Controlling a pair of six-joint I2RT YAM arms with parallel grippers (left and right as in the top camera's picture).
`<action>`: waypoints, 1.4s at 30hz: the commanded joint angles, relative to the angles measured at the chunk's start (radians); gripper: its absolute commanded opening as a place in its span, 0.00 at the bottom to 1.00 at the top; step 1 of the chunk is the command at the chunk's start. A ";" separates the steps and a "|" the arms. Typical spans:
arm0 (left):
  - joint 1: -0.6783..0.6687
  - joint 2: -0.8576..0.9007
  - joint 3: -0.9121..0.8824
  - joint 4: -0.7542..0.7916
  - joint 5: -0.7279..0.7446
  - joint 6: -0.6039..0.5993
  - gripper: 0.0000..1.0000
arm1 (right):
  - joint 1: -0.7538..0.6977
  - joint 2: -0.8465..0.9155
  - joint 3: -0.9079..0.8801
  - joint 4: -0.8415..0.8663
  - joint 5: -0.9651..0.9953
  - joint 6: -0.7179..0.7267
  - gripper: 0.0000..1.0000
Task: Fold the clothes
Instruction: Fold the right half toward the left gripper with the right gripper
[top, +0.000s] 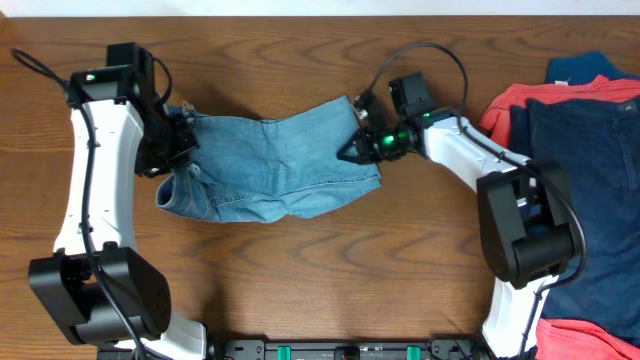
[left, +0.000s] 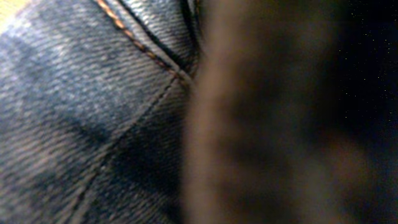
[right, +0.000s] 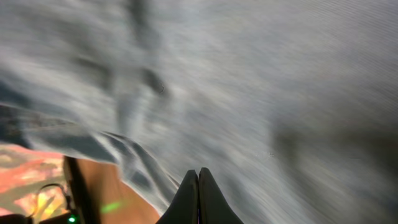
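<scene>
Wooden table (top: 300, 290), jeans (top: 270, 165) bunched centre, garments (top: 580, 140) crowding right

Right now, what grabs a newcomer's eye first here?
The light blue denim jeans lie bunched in the middle of the brown wooden table. The left hand is shut at their left edge and the right hand is shut at their right edge. Next comes the pile of navy, coral-red and teal garments at the table's right side.
</scene>
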 joint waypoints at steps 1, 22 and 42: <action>-0.031 -0.002 0.005 -0.001 0.000 -0.035 0.07 | 0.076 -0.032 0.001 0.088 -0.083 0.075 0.01; -0.054 -0.119 0.032 -0.052 0.104 -0.020 0.07 | 0.478 0.198 0.001 0.519 0.270 0.322 0.01; -0.209 -0.122 0.031 0.072 0.060 -0.136 0.08 | 0.146 -0.084 0.000 -0.210 0.546 0.021 0.05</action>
